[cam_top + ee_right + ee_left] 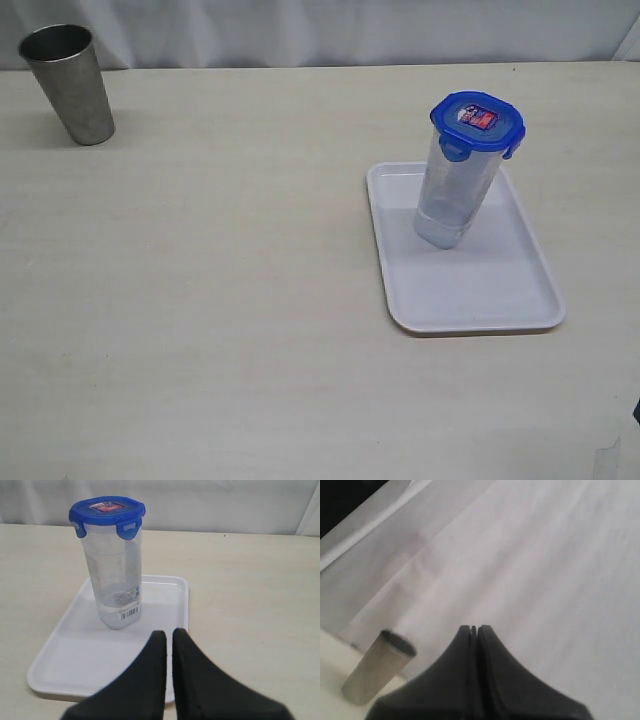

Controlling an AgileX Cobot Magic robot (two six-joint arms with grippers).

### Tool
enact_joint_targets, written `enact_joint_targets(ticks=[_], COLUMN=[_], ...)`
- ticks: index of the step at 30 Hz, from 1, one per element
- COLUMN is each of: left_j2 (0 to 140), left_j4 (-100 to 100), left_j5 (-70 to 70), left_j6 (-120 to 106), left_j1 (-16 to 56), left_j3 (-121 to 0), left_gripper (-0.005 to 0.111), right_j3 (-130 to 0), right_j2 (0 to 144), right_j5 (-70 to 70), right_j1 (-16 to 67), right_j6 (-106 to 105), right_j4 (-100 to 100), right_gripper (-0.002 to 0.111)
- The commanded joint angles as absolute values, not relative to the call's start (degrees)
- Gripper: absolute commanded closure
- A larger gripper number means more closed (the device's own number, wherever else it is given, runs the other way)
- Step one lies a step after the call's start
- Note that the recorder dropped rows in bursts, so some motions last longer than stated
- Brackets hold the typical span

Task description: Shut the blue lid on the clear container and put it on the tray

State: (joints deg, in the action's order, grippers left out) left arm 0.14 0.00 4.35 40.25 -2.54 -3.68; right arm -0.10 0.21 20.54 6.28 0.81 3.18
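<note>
My left pincer (473, 628) and right pincer (168, 635) are together, empty. The container (455, 195), lid (478, 122) on, stands upright on the tray (480, 300). Tall and narrow, it could topple if my right arm, close by, brushes it.

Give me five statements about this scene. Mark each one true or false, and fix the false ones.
1. The blue lid sits on the clear container, which stands on the tray. True.
2. The metal cup stands on the tray as well. False: it stands on the bare table, far from the tray.
3. The left gripper is shut and holds nothing. True.
4. The right gripper is clamped on the clear container. False: it is apart from the container and holds nothing.
5. The blue lid has a sticker with red in it on its top side. True.
</note>
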Motion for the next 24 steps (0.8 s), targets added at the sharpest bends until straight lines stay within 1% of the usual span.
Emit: enact_joint_targets(ticks=[1, 3, 8, 11, 24], left_j2=[0.0, 0.0, 0.0, 0.0, 0.0], left_j4=[0.52, 2.01, 2.56, 3.7, 3.93], left_j5=[-0.32, -6.16, -12.33, -18.9, -18.42], left_j6=[40.62, 40.62, 40.62, 40.44, 40.5], left_j1=[-2.66, -2.66, -2.66, -2.66, -2.66], left_j3=[0.0, 0.0, 0.0, 0.0, 0.0], left_gripper=[0.107, 0.107, 0.107, 0.107, 0.107], right_j3=[0.0, 0.0, 0.0, 0.0, 0.0], right_j2=[0.0, 0.0, 0.0, 0.0, 0.0], right_j5=[19.85, 19.85, 19.85, 19.85, 19.85], right_j1=[6.08, 6.08, 6.08, 6.08, 6.08], right_j6=[1.07, 1.07, 1.07, 1.07, 1.07], right_j4=[3.29, 3.29, 3.29, 3.29, 3.29], right_gripper=[0.104, 0.104, 0.104, 0.104, 0.104])
